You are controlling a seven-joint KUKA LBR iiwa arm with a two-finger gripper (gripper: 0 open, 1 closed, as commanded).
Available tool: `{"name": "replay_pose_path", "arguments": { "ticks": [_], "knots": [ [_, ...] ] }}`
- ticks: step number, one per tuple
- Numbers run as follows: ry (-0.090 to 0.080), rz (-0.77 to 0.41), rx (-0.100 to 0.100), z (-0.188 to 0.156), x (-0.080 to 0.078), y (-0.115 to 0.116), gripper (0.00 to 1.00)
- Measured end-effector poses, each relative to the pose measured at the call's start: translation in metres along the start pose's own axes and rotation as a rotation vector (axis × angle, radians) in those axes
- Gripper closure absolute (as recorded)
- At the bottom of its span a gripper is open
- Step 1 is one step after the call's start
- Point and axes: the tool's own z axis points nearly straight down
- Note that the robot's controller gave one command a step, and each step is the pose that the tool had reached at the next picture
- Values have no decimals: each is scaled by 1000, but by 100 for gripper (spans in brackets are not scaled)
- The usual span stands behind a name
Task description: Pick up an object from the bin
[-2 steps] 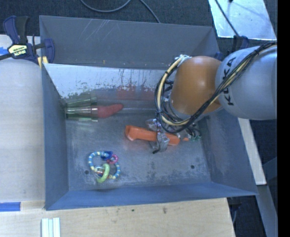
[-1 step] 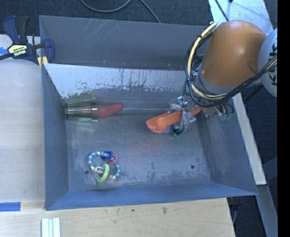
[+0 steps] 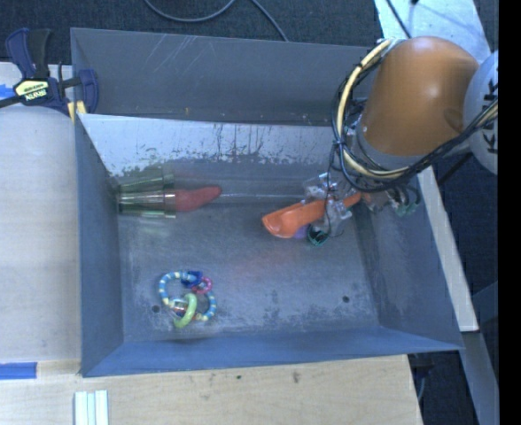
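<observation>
Gripper [image 3: 330, 212] sits low near the right wall of the bin [image 3: 243, 87], towards its far edge. Fingers narrowly parted, closed across the handle of an orange spoon [image 3: 283, 224]; spoon bowl points toward bin centre. Red-tipped tool with a greenish metal end [image 3: 167, 198] lies along the far wall, left side. Ring of coloured beads [image 3: 187, 297] rests near the front-left corner, well apart.
</observation>
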Motion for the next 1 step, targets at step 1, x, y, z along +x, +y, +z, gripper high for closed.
{"name": "replay_pose_path", "arguments": {
  "ticks": [1],
  "knots": [
    [5,63,-1,-30,-8,14,100]
  ]
}}
